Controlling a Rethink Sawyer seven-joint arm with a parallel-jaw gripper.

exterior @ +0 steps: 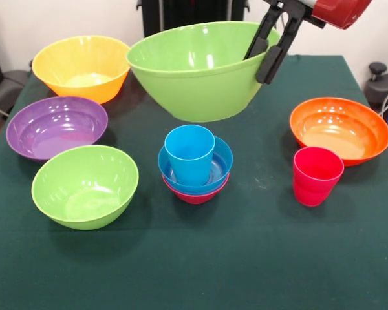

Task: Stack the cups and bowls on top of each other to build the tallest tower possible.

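A: Bowls, count?

B: Seven visible. One yellow-orange bowl (82,67), far left. One purple bowl (56,126), just in front of it. Two lime green: a small green bowl (85,185) near the front left, and a large green bowl (200,69) at the far middle, tilted and lifted at its right side. One orange bowl (339,129), right. One small blue bowl (222,164), nested in one small red bowl (195,196).

A: Cups?

B: Two. One blue cup (190,154), upright inside the small blue bowl; these three pieces make the tower (194,165), at the middle of the tabletop (246,258). One red-pink cup (317,175), upright, alone, just in front of the orange bowl.

A: Claw?

B: One claw (269,44), black, on a red arm (339,10) entering from the upper right. It pinches the right rim of the large green bowl, one finger inside the wall and one outside.

A: Surface?

B: Dark green cloth covering the whole tabletop, faintly creased.

A: Room?

B: Pale wall (26,19) behind. Black pedestal (187,13) at the top middle. Dark chair parts at the left edge (3,84) and the right edge (383,84).
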